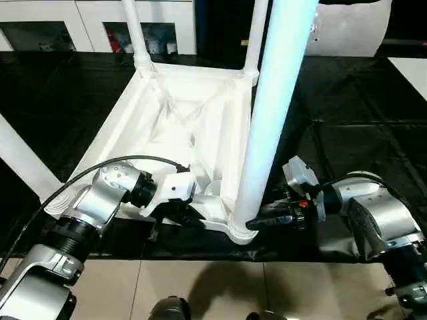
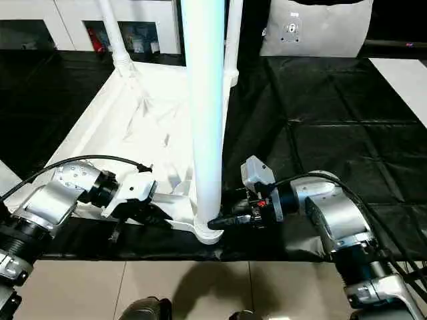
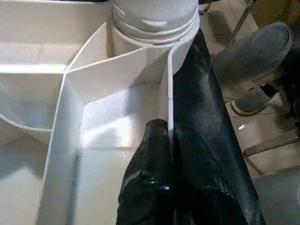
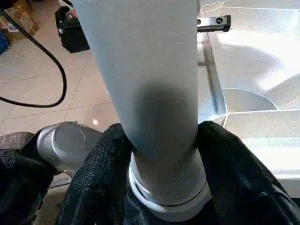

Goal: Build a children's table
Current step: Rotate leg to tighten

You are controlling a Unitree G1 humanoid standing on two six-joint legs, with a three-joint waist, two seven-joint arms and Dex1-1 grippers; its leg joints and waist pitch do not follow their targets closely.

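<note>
The white tabletop [image 1: 180, 113] lies upside down on a black sheet, ribbed underside up. Two legs [image 1: 135, 33] [image 1: 257, 33] stand in its far corner sockets. A third leg [image 1: 273, 113] stands in the near right socket [image 1: 241, 230]. Another white tube [image 1: 20, 160] slants up at the left edge, its foot beside my left arm. My left gripper [image 3: 169, 129] is shut on the thin near rim wall of the tabletop, one finger on each side. My right gripper [image 4: 164, 136] clasps the base of the near right leg, with black fingers [image 4: 101, 168] pressed on both sides.
White cabinets [image 1: 40, 20] with dark openings line the back. A pale bag [image 2: 313, 27] sits at the back right. The black sheet [image 1: 347, 100] ends at tiled floor [image 1: 220, 287] in front, where a person's shoe [image 3: 255, 101] and a black cable [image 4: 47, 65] show.
</note>
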